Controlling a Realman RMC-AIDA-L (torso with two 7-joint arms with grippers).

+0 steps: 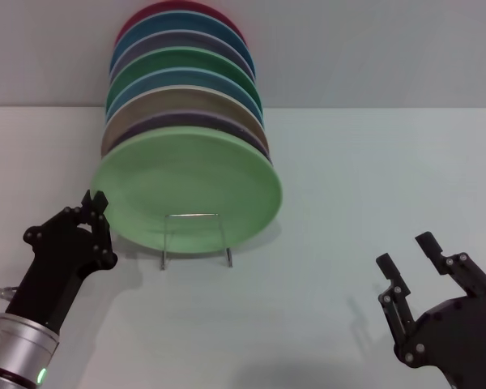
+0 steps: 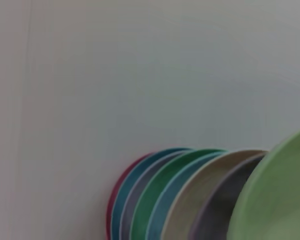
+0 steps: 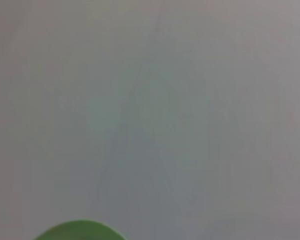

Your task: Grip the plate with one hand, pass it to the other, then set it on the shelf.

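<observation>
Plate (image 1: 190,190), pale mint green and unmarked, is seen centre-left of the head view, propped foremost in a row of plates (image 1: 182,81) on the wire shelf (image 1: 196,241). The left gripper (image 1: 95,203), seemingly clenched, is raised beside its rim; the right gripper (image 1: 411,258) is spread, lower right.

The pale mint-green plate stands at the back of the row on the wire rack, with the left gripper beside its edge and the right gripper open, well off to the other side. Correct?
No: the head view shows the plate at the front of the row on the shelf. The rest holds: left gripper beside its edge, right gripper open, well away.
</observation>
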